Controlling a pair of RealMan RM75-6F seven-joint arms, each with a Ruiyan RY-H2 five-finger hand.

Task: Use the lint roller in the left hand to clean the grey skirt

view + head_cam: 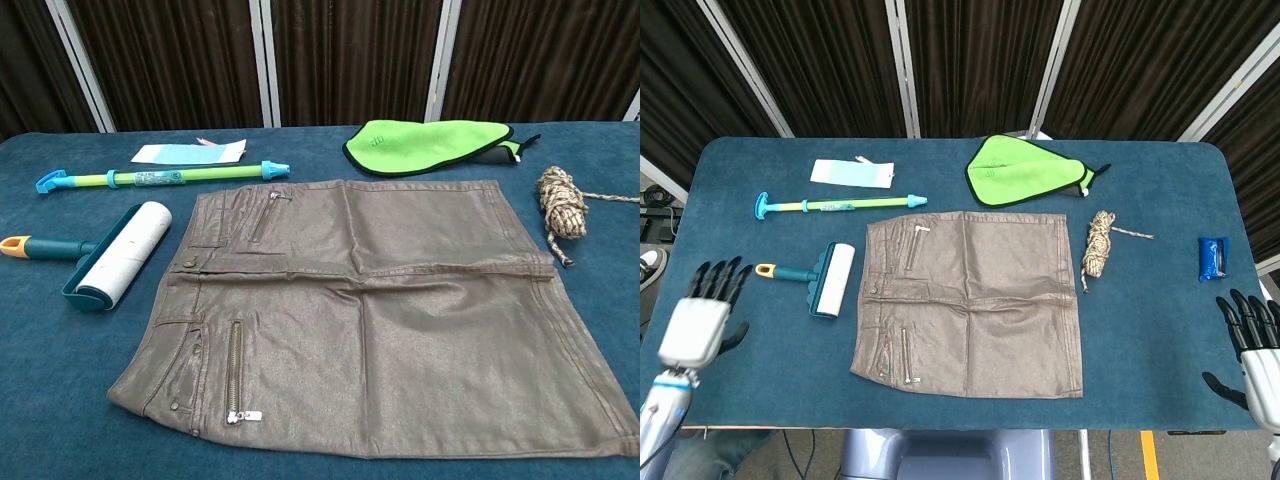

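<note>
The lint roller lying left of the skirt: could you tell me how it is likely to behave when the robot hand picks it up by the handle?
The lint roller looks rigid, so it should lift in one piece. Its white drum sits crosswise at one end, probably making it head-heavy and apt to dip. The slim handle may twist in a loose grip, and the drum would likely spin freely.

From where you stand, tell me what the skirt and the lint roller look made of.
Grey skirt: looks like coated or faux-leather fabric, judging by its dull sheen and soft creases; the zips look metal. Lint roller: teal handle and frame look like hard plastic, with a yellow tip; the white drum is likely sticky paper.
</note>
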